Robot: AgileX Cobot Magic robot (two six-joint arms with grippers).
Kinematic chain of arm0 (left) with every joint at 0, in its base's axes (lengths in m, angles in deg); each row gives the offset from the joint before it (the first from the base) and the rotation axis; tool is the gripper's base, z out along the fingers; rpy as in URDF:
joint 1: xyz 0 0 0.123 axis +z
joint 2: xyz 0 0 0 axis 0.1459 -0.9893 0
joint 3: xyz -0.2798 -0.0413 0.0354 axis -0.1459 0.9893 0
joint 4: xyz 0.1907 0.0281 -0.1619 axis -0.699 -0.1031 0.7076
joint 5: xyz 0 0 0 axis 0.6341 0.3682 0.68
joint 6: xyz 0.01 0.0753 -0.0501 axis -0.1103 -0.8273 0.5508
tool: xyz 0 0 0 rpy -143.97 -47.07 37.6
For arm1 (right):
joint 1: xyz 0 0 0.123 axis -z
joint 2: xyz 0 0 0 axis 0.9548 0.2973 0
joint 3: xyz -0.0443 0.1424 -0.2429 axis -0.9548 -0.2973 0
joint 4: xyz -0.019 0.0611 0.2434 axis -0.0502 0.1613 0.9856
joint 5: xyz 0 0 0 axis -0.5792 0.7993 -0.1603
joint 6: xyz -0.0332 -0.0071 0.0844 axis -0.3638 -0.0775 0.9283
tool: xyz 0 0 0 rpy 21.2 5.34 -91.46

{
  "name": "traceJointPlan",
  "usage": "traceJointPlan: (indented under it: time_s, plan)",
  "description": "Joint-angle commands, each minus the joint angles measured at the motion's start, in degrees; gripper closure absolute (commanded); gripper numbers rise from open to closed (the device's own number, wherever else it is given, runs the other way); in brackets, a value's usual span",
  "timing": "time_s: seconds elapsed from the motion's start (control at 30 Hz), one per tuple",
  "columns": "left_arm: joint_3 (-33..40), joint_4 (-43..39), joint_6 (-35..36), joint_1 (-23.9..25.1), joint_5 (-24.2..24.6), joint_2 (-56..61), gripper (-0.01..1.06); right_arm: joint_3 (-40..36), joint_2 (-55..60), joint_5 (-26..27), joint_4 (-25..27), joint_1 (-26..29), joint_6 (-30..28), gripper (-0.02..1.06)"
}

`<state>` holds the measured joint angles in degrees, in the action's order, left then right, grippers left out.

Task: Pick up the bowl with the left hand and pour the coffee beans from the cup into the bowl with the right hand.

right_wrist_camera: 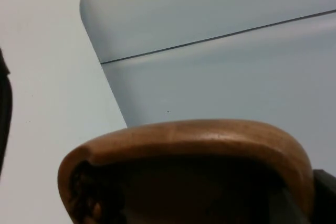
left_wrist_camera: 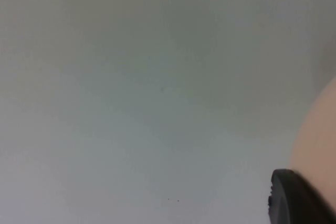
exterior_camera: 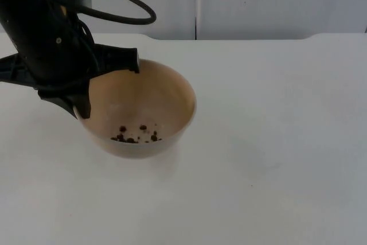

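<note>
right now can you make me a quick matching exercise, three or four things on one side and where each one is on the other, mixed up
Things:
1. bowl
2. coffee beans
3. cup
4. table

Places:
a. lying in the bottom of the bowl
b. held by the right gripper, tipped, up by the partition wall
c. white, under everything
d. gripped at its rim by the left gripper

Pairs: 1-d, 2-a, 3-b, 4-c

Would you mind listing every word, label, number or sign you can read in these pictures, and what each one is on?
No readable text.
The bowl, held at its rim by the left gripper, is plain beige with only coffee beans inside.
The brown cup, in the right gripper, carries no label.
The table and the partition wall bear no marks.
</note>
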<state>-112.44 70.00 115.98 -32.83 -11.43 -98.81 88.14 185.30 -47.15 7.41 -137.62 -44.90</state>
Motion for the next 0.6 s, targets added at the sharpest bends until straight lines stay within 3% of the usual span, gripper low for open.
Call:
traceJointPlan:
  time_s: [0.0, 0.33, 0.47, 0.57]
  plan:
    - [-0.16, 0.3, 0.55, -0.26, -0.83, 0.37, 1.05, 0.22, -0.65, 0.16, 0.54, -0.27, -0.17, 1.04]
    - [-0.16, 0.3, 0.55, -0.26, -0.83, 0.37, 1.05, 0.22, -0.73, 0.16, 5.64, 1.94, -0.6, 1.04]
    - [-0.16, 0.3, 0.55, -0.26, -0.83, 0.37, 1.05, 0.22, -1.1, 0.16, 10.38, 3.31, -0.6, 1.04]
    - [-0.16, 0.3, 0.55, -0.26, -0.83, 0.37, 1.05, 0.22, -3.26, 0.16, 17.96, 5.72, -0.6, 1.04]
